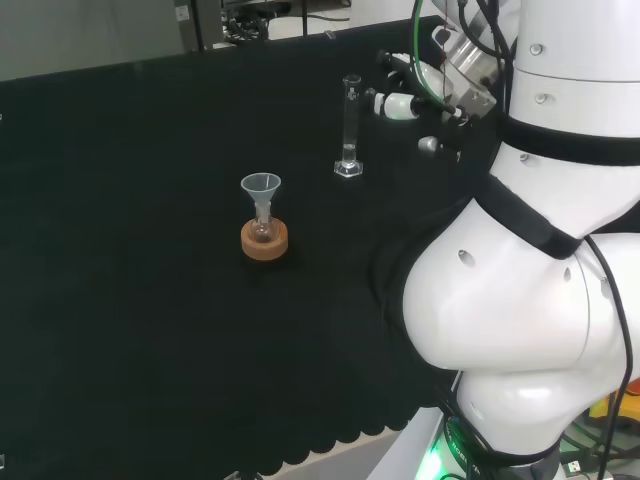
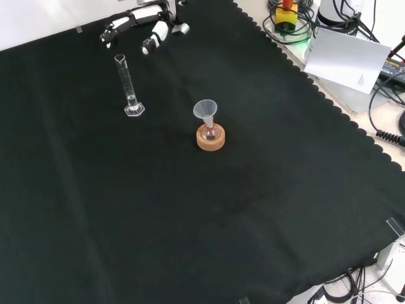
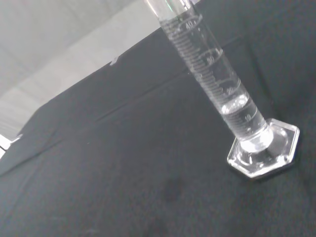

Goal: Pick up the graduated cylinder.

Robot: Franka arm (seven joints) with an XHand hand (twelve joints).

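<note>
A clear graduated cylinder [image 1: 349, 127] stands upright on its hexagonal foot on the black cloth; it also appears in the front view [image 2: 130, 87] and close up in the wrist view [image 3: 217, 84], with a little clear liquid near its bottom. The hand [image 1: 405, 95] hovers just right of the cylinder's top in the head view, apart from it, its fingers fairly straight and holding nothing. In the front view the hand [image 2: 142, 24] reaches in from the top, above the cylinder's rim.
A small flask with a clear funnel [image 1: 262, 200] sits on a cork ring [image 1: 265, 240] left of and nearer than the cylinder in the head view, and on its cork ring [image 2: 210, 137] in the front view. The arm's white links [image 1: 520, 260] stand at the right.
</note>
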